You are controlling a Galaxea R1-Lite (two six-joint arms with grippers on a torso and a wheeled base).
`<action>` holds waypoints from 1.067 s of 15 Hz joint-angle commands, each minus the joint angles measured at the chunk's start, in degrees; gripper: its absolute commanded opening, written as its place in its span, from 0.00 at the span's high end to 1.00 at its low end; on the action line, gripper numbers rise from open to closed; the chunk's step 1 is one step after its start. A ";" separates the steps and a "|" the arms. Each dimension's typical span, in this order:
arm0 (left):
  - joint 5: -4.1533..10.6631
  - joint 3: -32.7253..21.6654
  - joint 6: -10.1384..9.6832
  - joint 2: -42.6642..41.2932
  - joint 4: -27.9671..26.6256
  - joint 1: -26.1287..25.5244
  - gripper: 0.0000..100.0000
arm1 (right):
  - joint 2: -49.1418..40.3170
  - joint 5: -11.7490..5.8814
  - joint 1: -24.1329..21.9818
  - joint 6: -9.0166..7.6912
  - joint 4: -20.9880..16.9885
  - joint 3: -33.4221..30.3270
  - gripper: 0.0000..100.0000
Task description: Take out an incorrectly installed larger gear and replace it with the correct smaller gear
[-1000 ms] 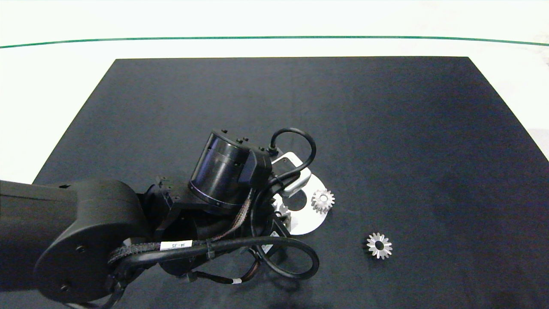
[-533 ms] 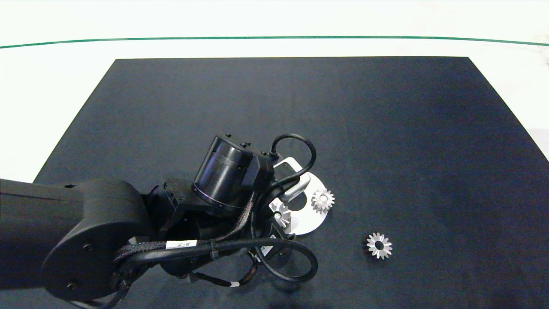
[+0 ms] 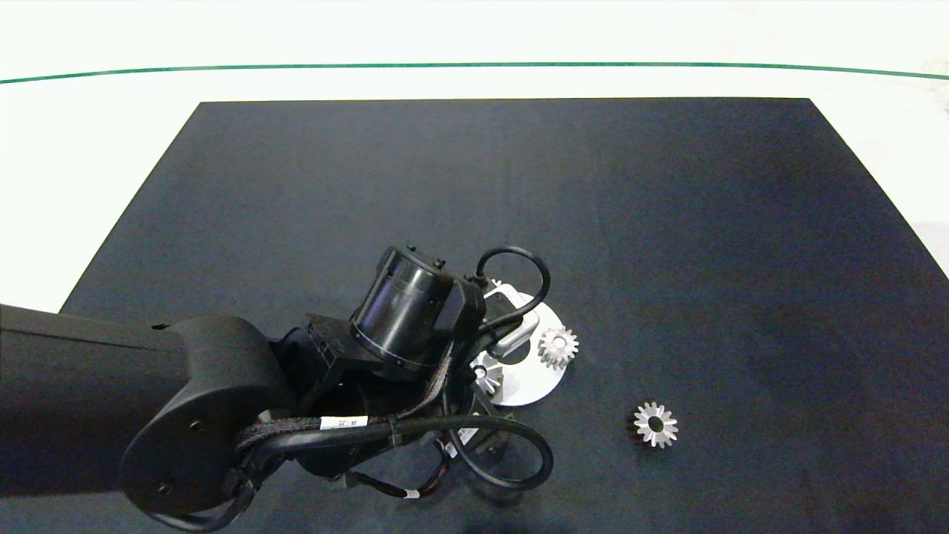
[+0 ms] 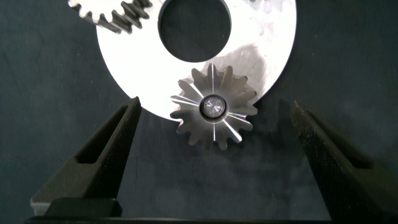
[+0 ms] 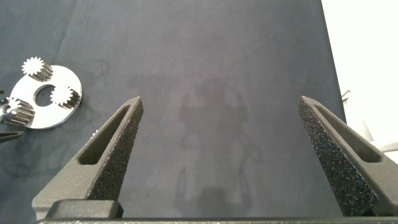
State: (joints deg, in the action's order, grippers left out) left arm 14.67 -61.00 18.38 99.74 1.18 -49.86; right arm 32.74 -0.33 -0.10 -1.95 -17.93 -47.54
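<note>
While splayed left fingers [image 4: 115, 149] flank it, the larger gear [image 4: 213, 106] gleams star-like.

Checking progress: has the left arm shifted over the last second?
Yes. The left arm slid toward the lone smaller gear and nearer the table's front edge.

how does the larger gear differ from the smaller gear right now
The larger gear sits on the edge of the round plate, between the open left gripper fingers; the smaller gear lies alone on the black mat, with no gripper near it. The larger gear has long, deeply cut teeth and a small centre hole; the smaller gear has short pointed teeth and a wide dark hole. Both are silver metal.
</note>
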 commanded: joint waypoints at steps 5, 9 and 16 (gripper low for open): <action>0.10 -0.79 0.07 1.77 0.22 -0.06 0.05 | 0.04 -0.02 0.01 0.02 -0.09 -0.09 0.00; 0.10 -1.05 -0.01 1.86 0.22 0.03 0.13 | 0.04 -0.02 0.01 -0.07 -0.09 -0.09 0.00; 0.10 -1.14 -0.28 2.12 0.31 0.03 0.28 | -0.05 -0.02 -0.08 0.02 0.00 -0.18 0.00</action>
State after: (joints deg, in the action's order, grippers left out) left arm 14.67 -62.07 18.04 101.79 1.45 -49.81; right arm 32.72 -0.38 -0.16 -1.93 -17.88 -47.71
